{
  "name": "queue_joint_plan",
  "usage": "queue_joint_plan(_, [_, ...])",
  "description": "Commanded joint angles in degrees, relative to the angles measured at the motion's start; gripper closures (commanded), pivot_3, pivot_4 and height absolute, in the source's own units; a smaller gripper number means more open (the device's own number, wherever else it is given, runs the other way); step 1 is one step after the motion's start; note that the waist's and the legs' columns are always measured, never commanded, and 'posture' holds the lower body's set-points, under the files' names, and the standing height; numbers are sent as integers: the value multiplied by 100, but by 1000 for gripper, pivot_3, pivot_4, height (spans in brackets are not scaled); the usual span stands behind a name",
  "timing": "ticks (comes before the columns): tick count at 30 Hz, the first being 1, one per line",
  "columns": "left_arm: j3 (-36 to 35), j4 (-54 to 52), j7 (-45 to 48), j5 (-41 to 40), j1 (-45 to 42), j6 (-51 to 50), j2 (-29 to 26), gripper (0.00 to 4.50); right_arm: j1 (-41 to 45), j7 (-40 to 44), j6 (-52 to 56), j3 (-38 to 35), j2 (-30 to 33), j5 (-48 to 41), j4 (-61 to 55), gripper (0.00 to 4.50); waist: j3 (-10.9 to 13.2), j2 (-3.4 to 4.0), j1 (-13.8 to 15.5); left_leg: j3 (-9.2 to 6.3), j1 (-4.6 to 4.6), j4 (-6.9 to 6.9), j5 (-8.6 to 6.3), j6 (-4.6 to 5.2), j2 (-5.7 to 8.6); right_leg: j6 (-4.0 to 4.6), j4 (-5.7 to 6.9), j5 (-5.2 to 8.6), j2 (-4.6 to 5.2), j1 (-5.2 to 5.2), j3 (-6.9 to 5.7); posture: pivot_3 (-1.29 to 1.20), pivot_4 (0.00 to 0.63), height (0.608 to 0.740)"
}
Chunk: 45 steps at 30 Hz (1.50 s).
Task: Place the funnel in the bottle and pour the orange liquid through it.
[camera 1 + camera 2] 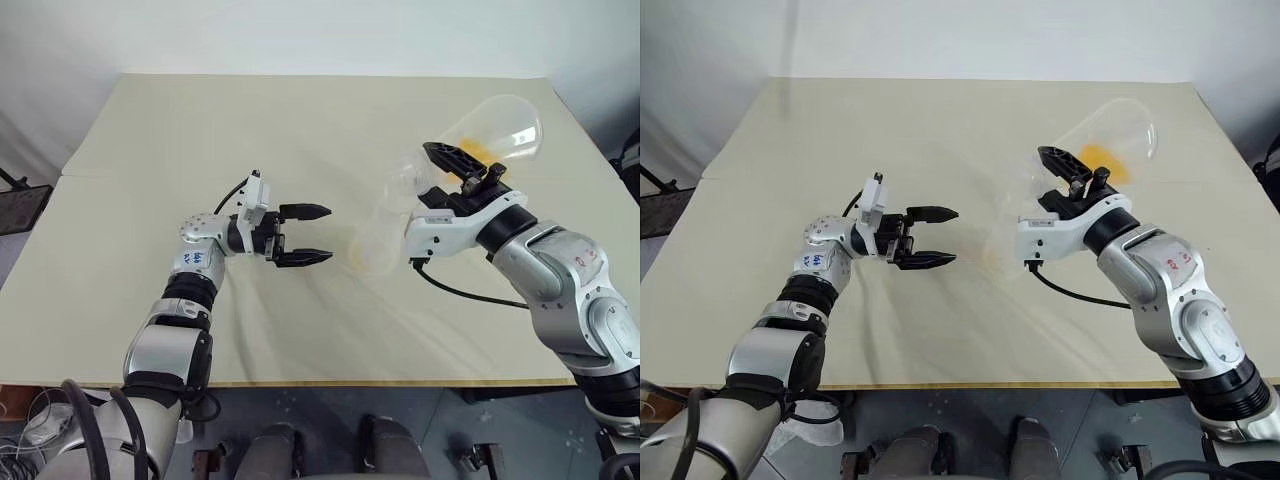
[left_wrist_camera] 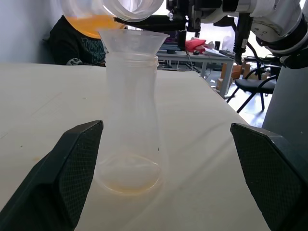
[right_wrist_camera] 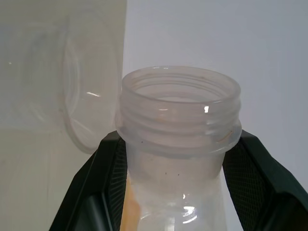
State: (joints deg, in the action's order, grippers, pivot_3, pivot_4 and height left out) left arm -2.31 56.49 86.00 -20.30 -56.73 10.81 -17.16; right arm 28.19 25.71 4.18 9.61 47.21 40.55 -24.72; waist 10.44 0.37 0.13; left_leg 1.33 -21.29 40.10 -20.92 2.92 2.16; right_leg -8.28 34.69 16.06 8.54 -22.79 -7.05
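The frosted bottle [image 1: 378,240] stands upright on the tan table [image 1: 200,130] with the nearly see-through funnel [image 2: 132,41] seated in its neck. A thin orange film lies at its base. My right gripper [image 1: 455,168] is shut on the neck of a clearer flask [image 1: 505,125], tilted with its mouth over the funnel. The orange liquid [image 1: 488,152] pools in the flask's raised belly. In the right wrist view a black finger [image 3: 108,163] presses each side of the flask neck [image 3: 180,120]. My left gripper [image 1: 305,235] is open, level, just left of the bottle and apart from it.
A black cable [image 1: 460,290] loops from the right wrist over the table. The table's front edge [image 1: 350,382] runs close below both arms. Beyond the table the left wrist view shows a person in dark clothing [image 2: 72,43] and office chairs [image 2: 255,89].
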Motion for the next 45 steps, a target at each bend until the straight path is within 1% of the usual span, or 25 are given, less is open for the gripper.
queue_joint_plan(1, [-93,-104,392,-54,-157,32,-24,0,119,-27,-261,-288,123,91,-61,2084,0,0,-2,0,0,0,0,0,0,0,0,0,0,0,0,0,150,740])
queue_joint_plan(10, [-113,-99,394,-65,-161,10,-29,0,222,-68,-631,-461,208,248,223,2084,0,0,-2,0,0,0,0,0,0,0,0,0,0,0,0,0,150,740])
queue_joint_plan(25, [-166,-124,375,-46,-156,-7,-28,0,505,-225,-1312,-456,377,335,711,2084,0,0,-10,1,0,0,0,0,-1,0,0,0,0,0,0,0,150,740])
queue_joint_plan(45, [-183,-148,374,-55,-139,-34,-57,0,688,-305,-1798,-443,449,443,1044,2084,0,0,-11,1,0,0,0,0,-1,0,0,0,0,0,0,0,150,740])
